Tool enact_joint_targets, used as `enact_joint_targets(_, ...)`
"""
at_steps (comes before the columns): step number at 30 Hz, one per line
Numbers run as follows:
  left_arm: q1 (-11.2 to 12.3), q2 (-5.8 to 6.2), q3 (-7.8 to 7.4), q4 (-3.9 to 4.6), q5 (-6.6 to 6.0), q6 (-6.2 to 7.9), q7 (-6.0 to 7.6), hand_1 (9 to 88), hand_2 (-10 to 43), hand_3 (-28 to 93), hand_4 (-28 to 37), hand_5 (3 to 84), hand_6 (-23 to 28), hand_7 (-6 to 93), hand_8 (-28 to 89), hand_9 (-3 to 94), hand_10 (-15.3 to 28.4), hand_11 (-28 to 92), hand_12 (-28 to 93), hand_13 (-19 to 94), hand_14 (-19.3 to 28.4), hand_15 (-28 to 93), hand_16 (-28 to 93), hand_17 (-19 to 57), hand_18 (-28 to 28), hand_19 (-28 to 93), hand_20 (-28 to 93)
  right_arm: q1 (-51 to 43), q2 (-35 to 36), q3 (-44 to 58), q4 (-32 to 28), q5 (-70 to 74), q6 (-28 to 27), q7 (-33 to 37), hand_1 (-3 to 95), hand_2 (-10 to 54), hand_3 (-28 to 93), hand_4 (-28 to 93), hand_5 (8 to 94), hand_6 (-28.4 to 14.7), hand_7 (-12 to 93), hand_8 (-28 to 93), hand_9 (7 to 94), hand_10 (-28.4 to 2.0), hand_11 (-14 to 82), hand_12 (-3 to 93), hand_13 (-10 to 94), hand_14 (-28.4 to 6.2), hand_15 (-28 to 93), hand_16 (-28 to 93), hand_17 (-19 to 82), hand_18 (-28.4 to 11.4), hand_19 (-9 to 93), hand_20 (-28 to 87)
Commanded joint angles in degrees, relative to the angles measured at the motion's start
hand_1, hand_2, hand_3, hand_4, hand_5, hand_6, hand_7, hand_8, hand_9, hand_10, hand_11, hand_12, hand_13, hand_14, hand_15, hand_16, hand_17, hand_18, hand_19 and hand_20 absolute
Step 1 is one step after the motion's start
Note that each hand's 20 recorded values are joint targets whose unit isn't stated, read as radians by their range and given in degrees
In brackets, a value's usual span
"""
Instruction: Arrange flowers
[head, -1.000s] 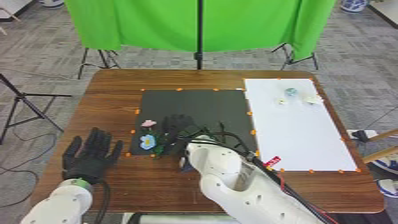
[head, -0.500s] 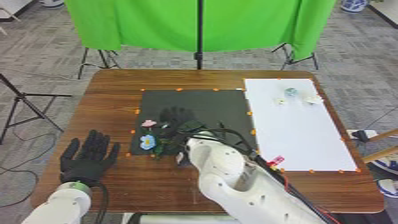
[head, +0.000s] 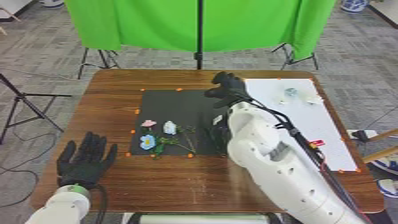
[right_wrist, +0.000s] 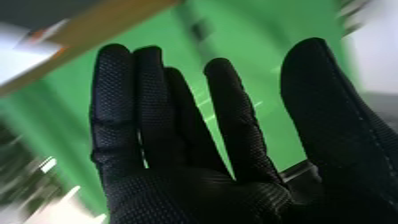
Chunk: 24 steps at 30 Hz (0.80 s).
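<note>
Over brown table (head: 111, 100), holds right hand (head: 230, 89) empty — fingers (right_wrist: 113, 95) straight in wrist view — by black mat's (head: 178, 106) far right corner; has flowers (head: 147, 142) toward near left, left hand (head: 82, 167) open, empty.

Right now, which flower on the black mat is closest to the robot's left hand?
The blue flower is closest to the left hand; the pink flower and the white flower lie farther up the black mat.
</note>
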Motion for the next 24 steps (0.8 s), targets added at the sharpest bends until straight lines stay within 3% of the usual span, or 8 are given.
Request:
enact_joint_targets(1,2.83,-0.34,-0.33,-0.21,-0.46,-0.78,1.6,28.0,18.1,76,-28.3,48.9,6.2,36.7,-17,46.7,14.9,40,15,33,15.0,58,-6,-3.5,15.4,45,23,4.38,10.51,8.72,7.56,-0.7,-8.35,2.42,43.4,-9.3,79,-27,46.2,-7.4,19,-11,41.4,-20.6,14.7,16.3,34,-19.6,44,11,20,-23.2,66,16)
enact_joint_targets(7,2.73,-0.19,-0.25,-0.32,-0.23,-1.08,1.72,28.0,18.2,75,-28.3,48.9,6.2,36.6,-17,46.7,14.9,40,15,34,15.1,58,-6,-3.5,15.4,45,23,1.41,12.66,11.6,6.26,-0.04,-16.51,4.35,47.6,-9.5,79,-28,45.9,-6.2,18,-11,39.8,-19.0,12.5,15.6,32,-19.4,41,12,19,-23.8,66,16)
enact_joint_targets(15,1.64,-0.47,-0.08,0.1,-0.76,-0.28,1.0,28.0,18.2,75,-28.3,49.3,6.3,36.7,-17,46.9,15.1,40,15,34,15.1,58,-6,-3.4,15.4,45,23,0.33,10.7,11.75,8.29,2.5,-20.66,4.05,47.0,-9.5,74,-28,46.8,-5.3,18,-11,41.4,-18.4,12.1,15.2,37,-18.6,40,12,25,-24.6,65,16)
enact_joint_targets(20,1.63,-0.67,0.06,0.23,-1.16,0.01,0.92,28.1,18.3,75,-28.3,49.5,6.2,37.2,-17,47.1,15.1,40,15,34,15.1,58,-6,-3.4,15.4,45,23,0.84,9.57,10.61,10.46,1.09,-21.73,3.58,49.4,-9.5,75,-28,47.5,-4.2,19,-12,41.8,-17.0,11.6,14.2,40,-17.3,39,12,30,-23.8,65,14)
enact_joint_targets(22,1.55,-0.44,0.31,-0.14,-1.02,0.77,0.96,28.0,18.3,75,-28.3,49.5,6.2,37.4,-17,47.1,15.1,40,15,34,15.2,58,-6,-3.4,15.4,45,23,0.67,9.15,10.37,11.11,1.2,-20.27,4.37,50.6,-9.5,75,-28,47.2,-3.9,19,-12,38.3,-16.7,10.5,13.4,38,-17.2,39,12,30,-23.8,65,14)
enact_joint_targets(24,1.71,-0.36,0.34,-0.24,-1.0,0.35,0.94,28.0,18.3,75,-28.3,49.5,6.2,37.6,-17,47.1,15.0,40,15,34,15.1,59,-6,-3.4,15.4,45,23,0.52,9.0,9.71,11.5,0.61,-19.37,4.65,51.6,-9.5,75,-28,46.7,-3.8,19,-12,35.1,-16.6,9.7,12.6,36,-17.2,38,12,30,-23.9,65,13)
